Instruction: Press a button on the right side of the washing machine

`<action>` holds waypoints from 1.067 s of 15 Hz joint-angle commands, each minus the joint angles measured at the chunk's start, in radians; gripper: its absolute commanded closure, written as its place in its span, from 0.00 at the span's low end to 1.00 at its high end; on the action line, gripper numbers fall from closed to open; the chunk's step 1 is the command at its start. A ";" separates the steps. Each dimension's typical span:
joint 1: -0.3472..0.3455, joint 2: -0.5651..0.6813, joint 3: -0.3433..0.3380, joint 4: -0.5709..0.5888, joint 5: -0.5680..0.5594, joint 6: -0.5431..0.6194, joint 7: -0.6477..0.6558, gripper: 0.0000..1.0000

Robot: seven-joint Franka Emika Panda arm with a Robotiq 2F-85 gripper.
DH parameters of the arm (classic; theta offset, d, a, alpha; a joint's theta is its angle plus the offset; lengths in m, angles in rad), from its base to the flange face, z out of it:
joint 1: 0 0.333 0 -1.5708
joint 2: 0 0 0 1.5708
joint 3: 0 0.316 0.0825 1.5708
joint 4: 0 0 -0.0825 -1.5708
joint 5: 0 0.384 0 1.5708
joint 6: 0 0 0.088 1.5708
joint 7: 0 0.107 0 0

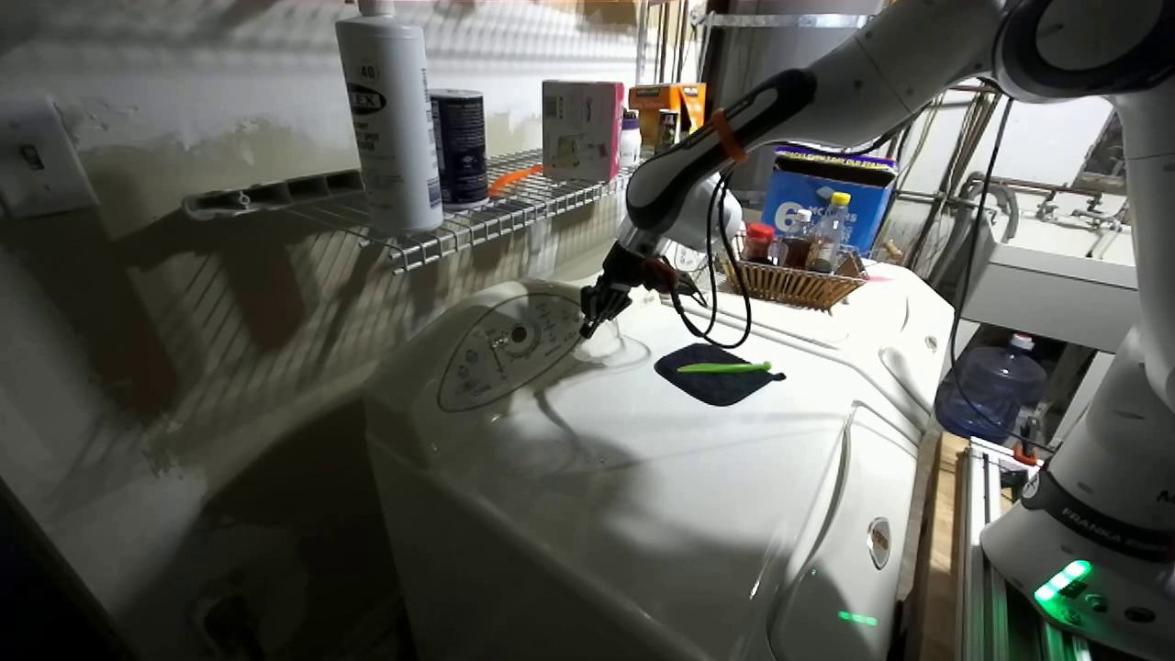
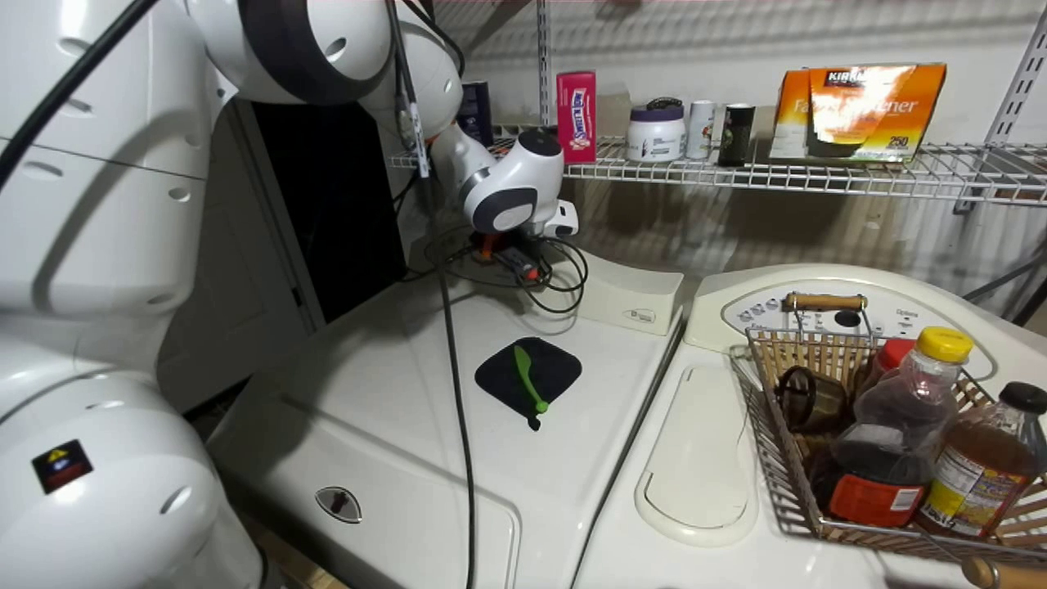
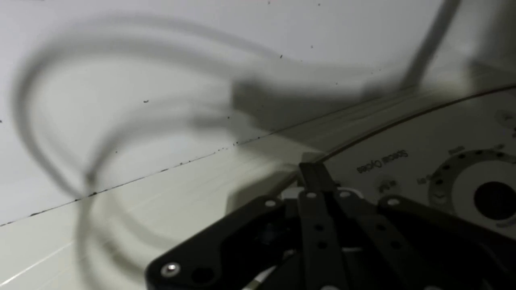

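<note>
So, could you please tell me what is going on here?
A robot arm reaches over the washing machine, its gripper closed at the right end of the control panel as seen in an exterior view. Nothing shows in its grip. It seems meant to press something there, but whether it touches the panel I cannot tell. A green tool lies on a dark cloth on top of the machine.
</note>
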 commanded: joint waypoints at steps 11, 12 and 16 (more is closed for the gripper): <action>0.052 0.074 -0.052 0.092 -0.094 0.009 0.302 1.00; 0.056 0.074 -0.056 0.094 -0.104 0.004 0.320 1.00; 0.060 0.067 -0.057 0.094 -0.133 -0.017 0.344 1.00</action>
